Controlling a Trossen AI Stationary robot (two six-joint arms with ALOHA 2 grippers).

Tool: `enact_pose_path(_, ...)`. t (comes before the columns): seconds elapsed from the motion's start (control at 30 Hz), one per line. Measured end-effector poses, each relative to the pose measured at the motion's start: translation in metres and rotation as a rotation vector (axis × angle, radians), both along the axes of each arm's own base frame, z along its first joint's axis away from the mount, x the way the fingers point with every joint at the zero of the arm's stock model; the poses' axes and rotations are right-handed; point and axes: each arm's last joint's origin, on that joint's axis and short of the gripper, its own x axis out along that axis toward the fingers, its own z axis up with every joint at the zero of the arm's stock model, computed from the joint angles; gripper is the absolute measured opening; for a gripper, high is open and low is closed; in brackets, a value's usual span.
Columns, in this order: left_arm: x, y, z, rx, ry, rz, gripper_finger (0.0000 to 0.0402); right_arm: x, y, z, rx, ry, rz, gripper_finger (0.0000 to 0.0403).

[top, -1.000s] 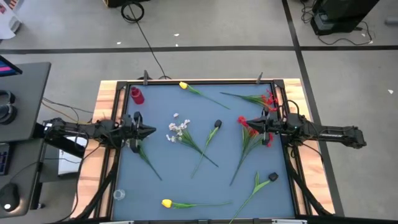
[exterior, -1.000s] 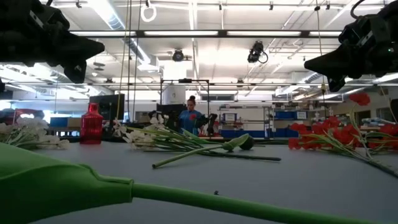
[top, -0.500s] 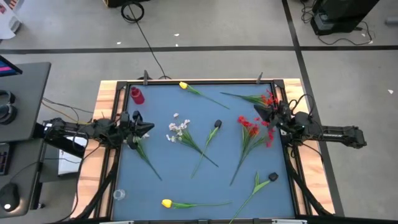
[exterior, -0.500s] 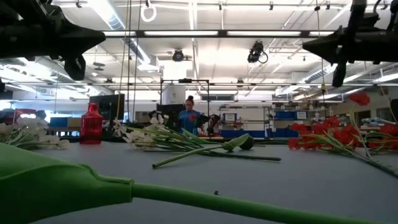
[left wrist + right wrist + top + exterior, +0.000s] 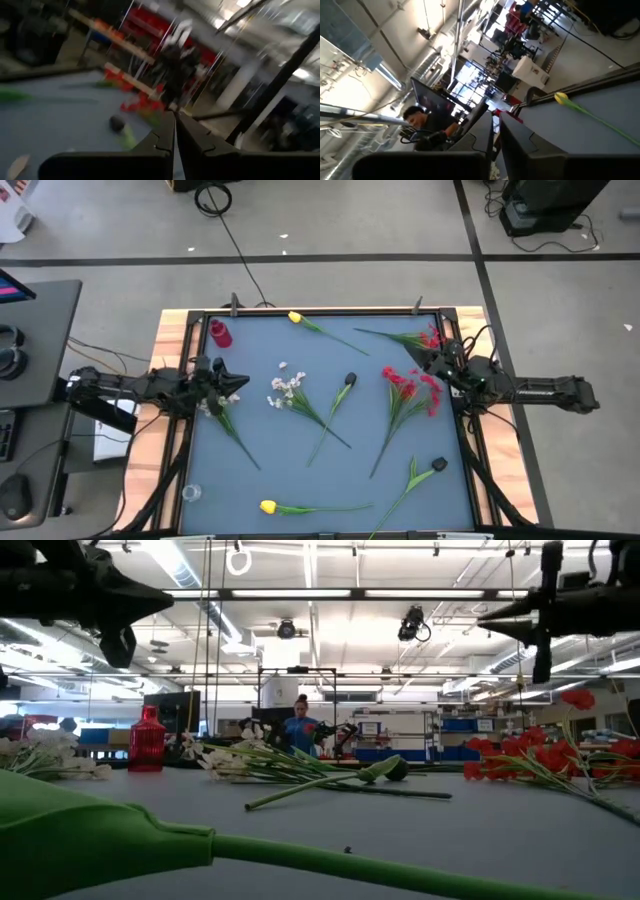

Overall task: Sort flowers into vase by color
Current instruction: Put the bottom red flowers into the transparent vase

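From overhead, the vase (image 5: 220,333) stood upright at the table's (image 5: 250,490) far-left corner, flowers lying flat and scattered; the low and right wrist views showed people beyond. The white spray (image 5: 288,390) lay mid-table, stem running toward the near right. Left gripper (image 5: 238,380) and right gripper (image 5: 413,356) hovered, the left shut and the right slightly open, empty.

You have the small pinkish-red vase (image 5: 220,334) standing upright in the far left corner, with no stem in it. All the green-stemmed artificial flowers lie flat: one yellow tulip (image 5: 294,318) at the far edge, another yellow tulip (image 5: 268,507) at the near edge, a white blossom spray (image 5: 286,391) in the middle, red blossom sprays (image 5: 412,387) on the right, and dark-budded stems (image 5: 349,380) between them.
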Motion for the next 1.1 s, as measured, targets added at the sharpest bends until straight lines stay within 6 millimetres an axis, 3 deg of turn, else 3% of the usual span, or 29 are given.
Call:
enact_pose_path(0.27,0.013,-0.002,0.03,-0.015,0.143,0.009,0.0025,0.027,-0.004,0.039,-0.011,0.124,-0.006,0.0098)
enact_pose_path(0.5,0.019,-0.002,0.056,-0.051,0.236,0.027,0.0025,0.062,-0.011,0.06,0.306,0.194,-0.006,0.0119)
enact_pose_path(0.8,0.019,-0.006,0.068,-0.046,0.222,-0.081,0.0025,0.1,0.002,0.075,0.578,0.776,0.088,0.0119)
enact_pose_path(0.93,0.021,-0.007,0.065,-0.137,0.24,-0.077,0.0025,0.114,0.02,0.071,0.642,0.941,0.138,0.0119)
enact_pose_path(1.1,0.022,-0.007,0.067,-0.131,0.249,-0.085,0.0025,0.123,0.044,0.045,0.786,1.144,0.198,0.0121)
